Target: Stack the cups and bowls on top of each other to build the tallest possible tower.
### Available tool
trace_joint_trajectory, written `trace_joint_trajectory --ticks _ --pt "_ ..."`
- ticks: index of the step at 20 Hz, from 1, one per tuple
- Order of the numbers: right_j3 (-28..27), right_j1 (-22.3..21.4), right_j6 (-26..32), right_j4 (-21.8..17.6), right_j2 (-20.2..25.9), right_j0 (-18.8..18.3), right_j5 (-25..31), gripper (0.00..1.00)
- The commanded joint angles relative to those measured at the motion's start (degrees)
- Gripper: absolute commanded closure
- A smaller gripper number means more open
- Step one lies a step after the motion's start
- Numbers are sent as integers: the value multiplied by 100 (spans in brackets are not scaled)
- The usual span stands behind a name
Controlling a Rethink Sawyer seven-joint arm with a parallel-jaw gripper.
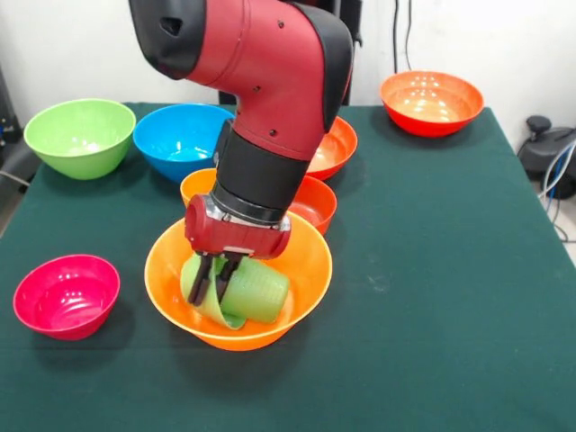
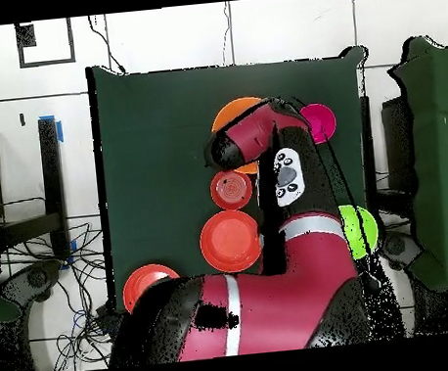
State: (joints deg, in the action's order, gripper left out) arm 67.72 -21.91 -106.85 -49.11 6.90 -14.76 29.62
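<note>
The largest orange bowl [image 1: 308,263] sits near the table's front, and in the overhead view its rim [image 2: 232,108] peeks out from under the arm. A small green bowl [image 1: 261,290] lies tipped on its side inside it, its mouth facing right. My gripper [image 1: 208,299] reaches down into the orange bowl and is shut on the green bowl's rim. Directly behind, an orange bowl [image 1: 195,184] shows partly past the arm, beside a small red-orange bowl [image 1: 315,203]. From overhead the arm covers the gripper.
A big green bowl [image 1: 79,135] and a blue bowl [image 1: 180,139] stand at the back left. A pink bowl [image 1: 66,295] is at the front left. More red-orange bowls sit at mid-back [image 1: 333,148] and back right [image 1: 430,102].
</note>
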Motion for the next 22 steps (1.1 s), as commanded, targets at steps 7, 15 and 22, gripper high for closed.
trace_joint_trajectory --ticks 7,15,22 --pt "781 -411 3424 2113 2685 -1395 2677 100" --pt "780 437 3775 2906 3346 -2077 3069 100" --pt "683 1410 4384 3137 3793 -2598 2905 100"
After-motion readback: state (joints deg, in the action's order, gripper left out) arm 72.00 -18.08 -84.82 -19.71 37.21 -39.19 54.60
